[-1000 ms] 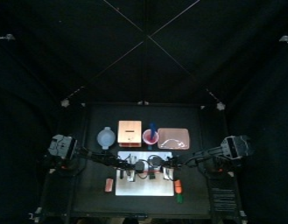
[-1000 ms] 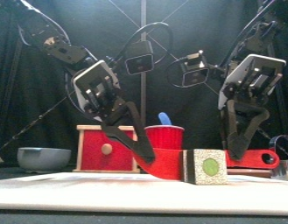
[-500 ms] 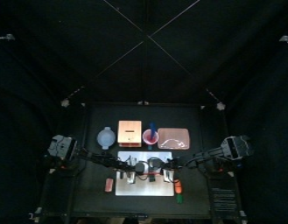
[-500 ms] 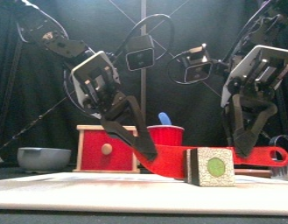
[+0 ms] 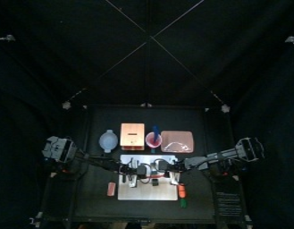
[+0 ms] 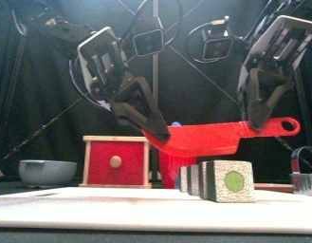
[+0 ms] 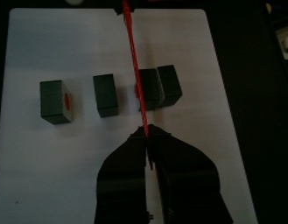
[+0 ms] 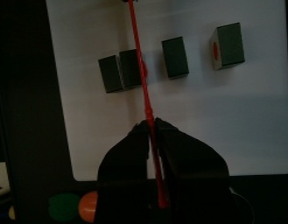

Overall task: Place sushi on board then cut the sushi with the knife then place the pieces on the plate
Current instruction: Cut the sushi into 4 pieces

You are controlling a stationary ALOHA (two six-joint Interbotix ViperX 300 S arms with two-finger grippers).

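Red knife (image 6: 228, 136) gripped by left hand (image 6: 156, 139), right hand (image 6: 257, 122), over sushi (image 6: 226, 180), blue knife (image 5: 156, 134) in cup (image 5: 154, 140)

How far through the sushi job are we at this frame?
Done: the sushi roll is on the white board. Two pieces stand apart and a pair sits together. In hand: the left gripper and right gripper each clamp an end of the red knife, held above the row. Left: parting that pair if uncut, then moving everything to the pink tray, where no piece shows.
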